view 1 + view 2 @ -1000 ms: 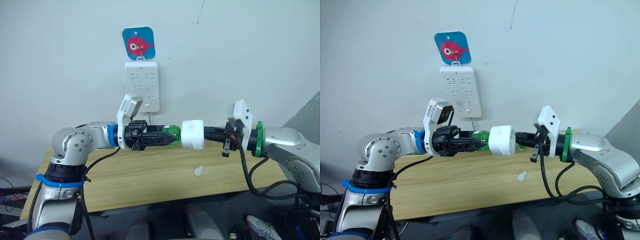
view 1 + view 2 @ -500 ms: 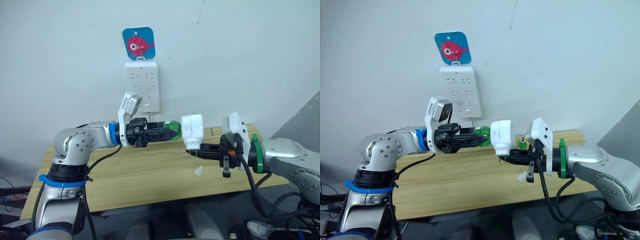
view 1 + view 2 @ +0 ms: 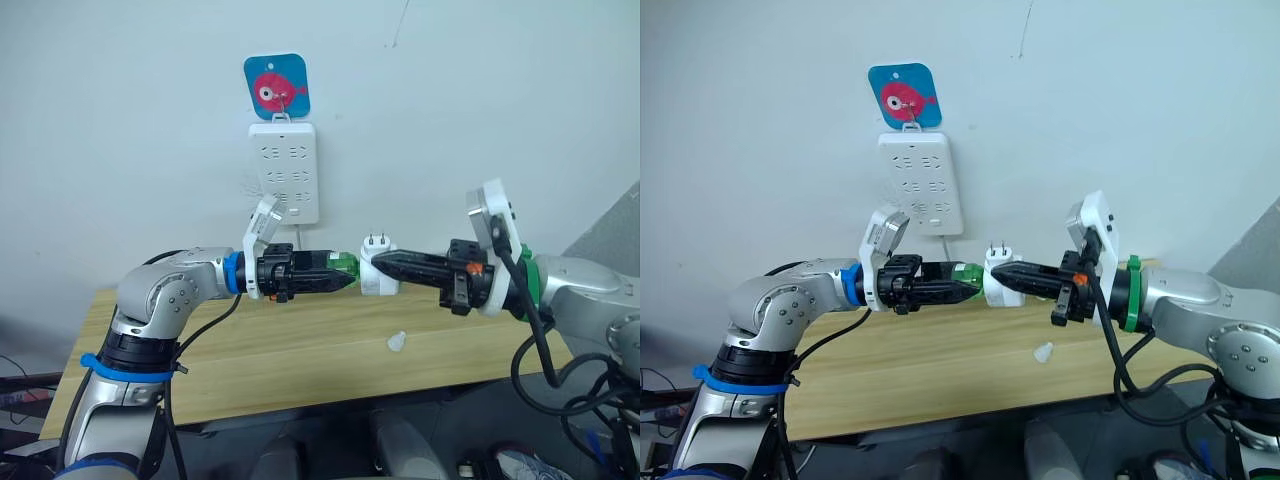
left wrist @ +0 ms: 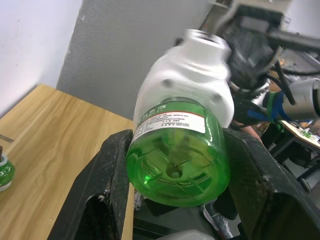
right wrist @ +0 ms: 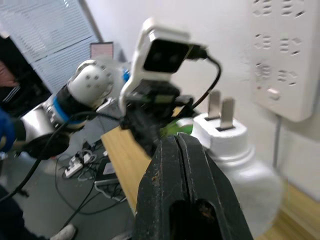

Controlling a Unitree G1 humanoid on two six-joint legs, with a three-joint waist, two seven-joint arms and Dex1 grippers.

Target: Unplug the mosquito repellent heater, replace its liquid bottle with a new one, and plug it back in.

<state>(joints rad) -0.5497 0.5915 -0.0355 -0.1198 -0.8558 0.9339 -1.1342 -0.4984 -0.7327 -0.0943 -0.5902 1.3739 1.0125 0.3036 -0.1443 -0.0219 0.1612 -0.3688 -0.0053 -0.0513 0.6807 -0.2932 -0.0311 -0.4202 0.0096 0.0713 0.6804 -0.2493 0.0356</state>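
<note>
The mosquito repellent heater [image 3: 372,281] hangs in the air above the table, its two prongs [image 3: 376,241] pointing up. A green liquid bottle [image 4: 176,161] sits in its end, and my left gripper [image 3: 338,273] is shut on that bottle from the left. My right gripper [image 3: 380,264] reaches in from the right. Its fingers [image 5: 176,165] are pressed together with no gap, and their tips lie against the heater's side [image 5: 240,165] just below the prongs. A second small green bottle [image 4: 3,173] stands on the table.
A white power strip [image 3: 284,172] hangs on the wall behind, under a blue tag with a pink fish [image 3: 277,86]. A small white cap [image 3: 398,342] lies on the wooden table [image 3: 300,350] below the grippers.
The right gripper has risen and turned a little. The heater has turned from prongs-down to prongs-up and now sits level between both grippers. The left gripper has rolled a little.
</note>
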